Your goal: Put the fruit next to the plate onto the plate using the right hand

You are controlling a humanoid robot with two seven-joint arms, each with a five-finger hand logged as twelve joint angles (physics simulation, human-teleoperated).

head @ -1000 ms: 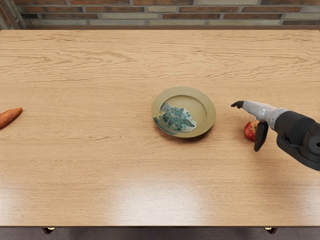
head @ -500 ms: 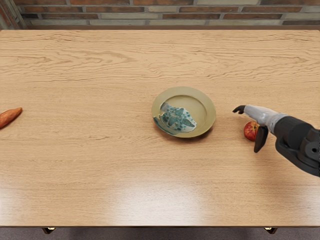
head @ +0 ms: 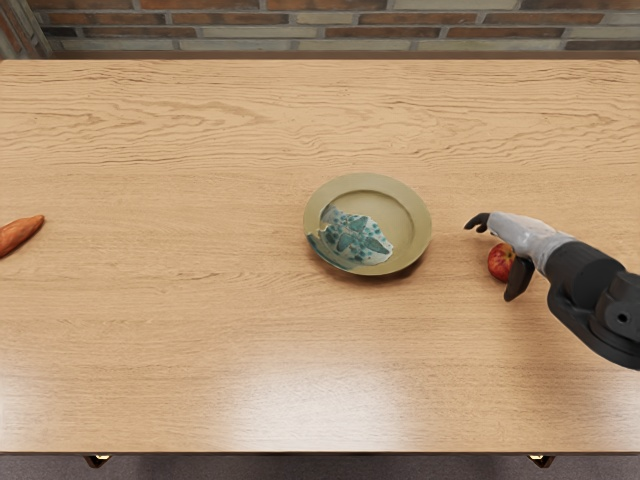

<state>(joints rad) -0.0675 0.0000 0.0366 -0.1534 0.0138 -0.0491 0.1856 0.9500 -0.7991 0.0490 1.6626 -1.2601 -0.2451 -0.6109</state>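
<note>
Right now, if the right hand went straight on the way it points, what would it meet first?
Probably the apple, sitting between its spread fingers; if the right hand is above it, depth unclear, then the plate at its right rim.

We see a wide wooden table [head: 200,340] of light grain filling nearly the whole view, with a soft glare on its near part. At its far left lies an orange-red, carrot-like vegetable [head: 18,234], cut off by the picture's edge. Behind the table's far edge we see a brick wall [head: 300,25]. Below the near edge, two small table feet [head: 96,461] peek out.
</note>
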